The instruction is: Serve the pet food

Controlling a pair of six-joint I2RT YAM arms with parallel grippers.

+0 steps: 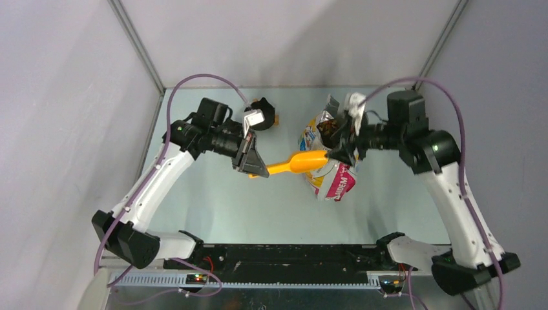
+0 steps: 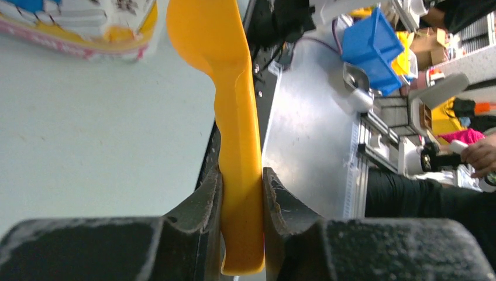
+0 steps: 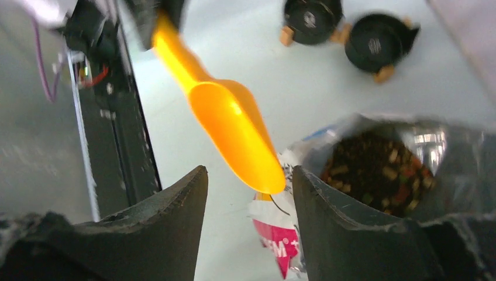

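The pet food (image 3: 380, 170) is brown and reddish kibble inside the open printed bag (image 1: 333, 181), which stands right of the table's centre. The kibble also shows at the bag's mouth in the top view (image 1: 326, 129). My left gripper (image 1: 253, 169) is shut on the handle of an orange scoop (image 1: 300, 161); the grip shows in the left wrist view (image 2: 241, 193). The scoop's empty bowl (image 3: 234, 129) points at the bag, its tip near the bag's front rim. My right gripper (image 1: 341, 154) hovers over the bag's near side, open (image 3: 248, 193), holding nothing.
Two black bowls with tan feet (image 3: 310, 20) (image 3: 377, 41) stand at the far side of the pale table (image 1: 226, 200); one shows in the top view (image 1: 262, 113) behind my left wrist. A black rail (image 1: 291, 255) runs along the near edge.
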